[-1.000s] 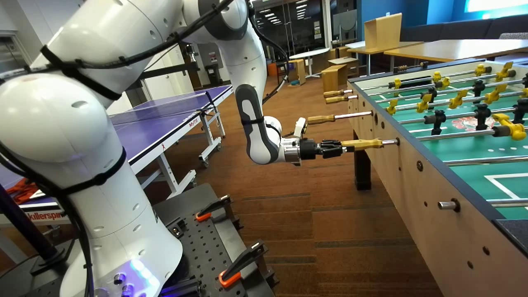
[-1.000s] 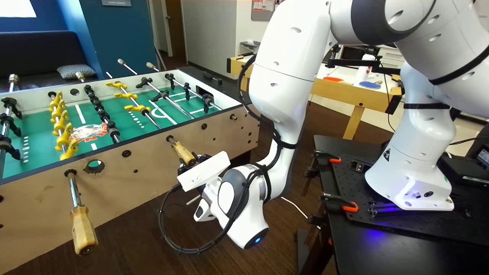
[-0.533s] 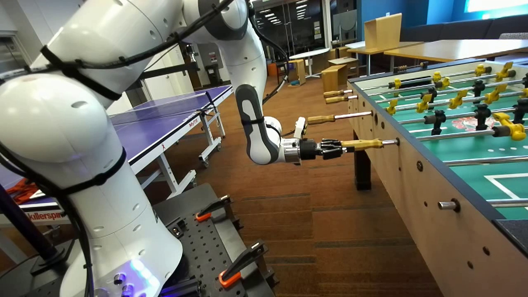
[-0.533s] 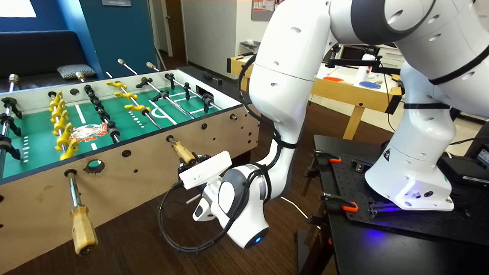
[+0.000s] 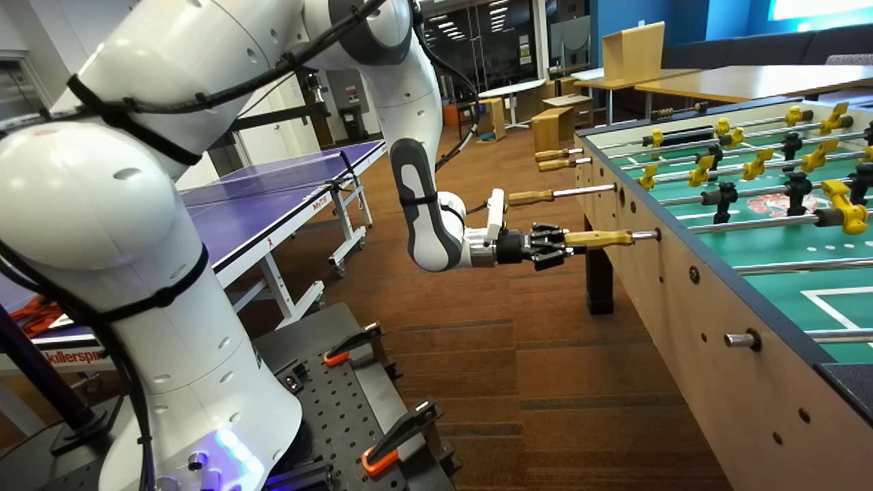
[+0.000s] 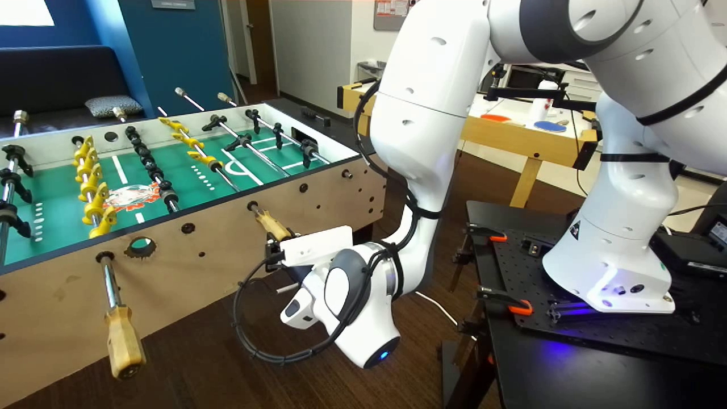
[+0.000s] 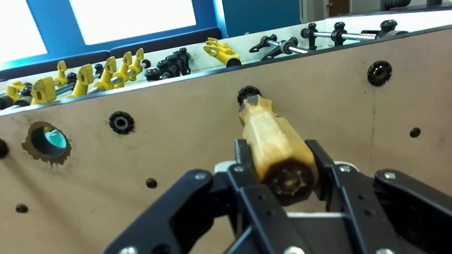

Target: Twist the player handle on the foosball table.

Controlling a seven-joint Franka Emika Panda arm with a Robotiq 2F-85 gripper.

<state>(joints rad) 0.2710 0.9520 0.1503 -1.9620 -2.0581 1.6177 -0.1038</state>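
Observation:
A wooden player handle (image 7: 275,137) sticks out of the side of the foosball table (image 7: 183,120). It also shows in both exterior views (image 5: 600,239) (image 6: 272,226). My gripper (image 7: 281,153) has one finger on each side of the handle's outer end and is shut on it. In the exterior views the black fingers (image 5: 563,247) meet the end of the handle, and the white wrist camera (image 6: 317,246) partly covers them. The yellow players (image 5: 844,206) on this rod are tilted, with their feet raised; they also show in an exterior view (image 6: 196,149) and the wrist view (image 7: 221,53).
Another wooden handle (image 6: 124,343) sticks out beside the gripped one; it also shows in an exterior view (image 5: 532,197). A bare rod end (image 5: 740,339) protrudes nearer that camera. A purple ping-pong table (image 5: 266,194) stands behind the arm. A cable (image 6: 241,335) loops below the wrist.
My gripper and wrist camera have rotated about the handle's axis, mostly in the last half second. The yellow players on that rod have turned with it, their feet now higher.

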